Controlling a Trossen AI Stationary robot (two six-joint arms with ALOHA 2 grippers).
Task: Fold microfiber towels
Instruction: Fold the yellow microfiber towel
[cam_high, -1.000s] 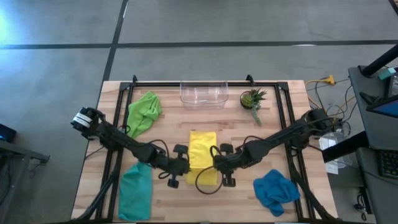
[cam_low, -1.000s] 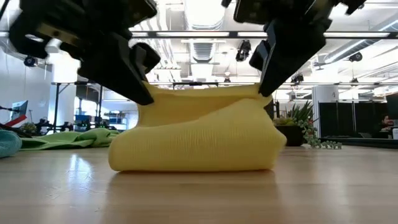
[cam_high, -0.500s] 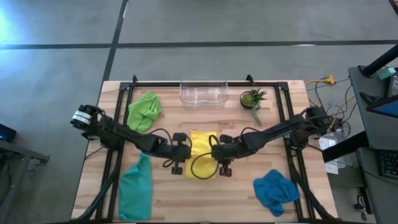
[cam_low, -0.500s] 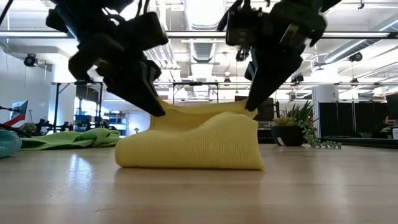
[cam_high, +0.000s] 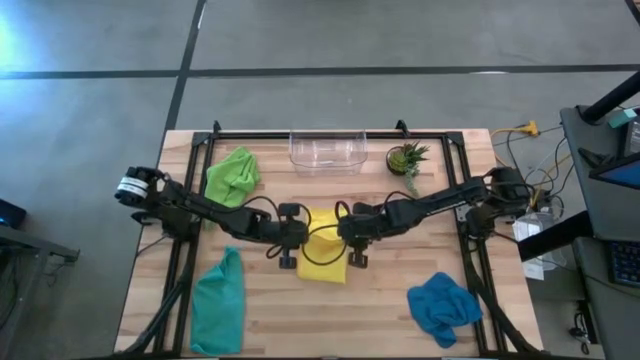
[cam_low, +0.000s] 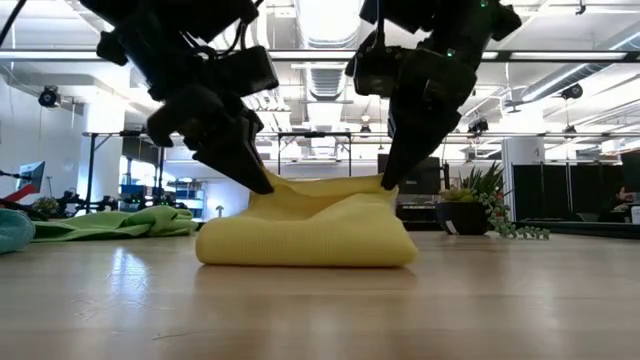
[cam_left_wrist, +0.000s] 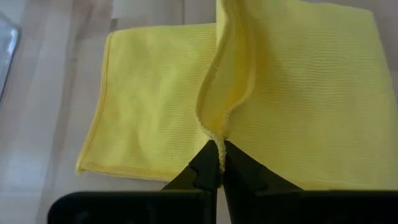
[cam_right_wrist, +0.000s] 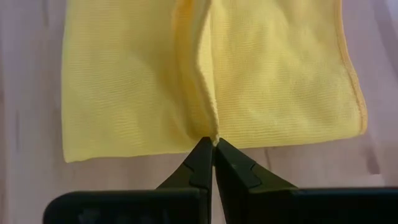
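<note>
The yellow towel (cam_high: 322, 252) lies mid-table, just in front of the clear bin (cam_high: 327, 150). The left gripper (cam_left_wrist: 219, 160) and right gripper (cam_right_wrist: 213, 149) each pinch its lifted edge — both should travel level, keeping corners aligned.

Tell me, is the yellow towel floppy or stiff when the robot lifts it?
Probably floppy: the yellow towel sags between the left gripper and the right gripper, which pinch its edge. It likely weighs little, since thin fingertips hold it up. Its ribbed weave looks grippy rather than slippery.
</note>
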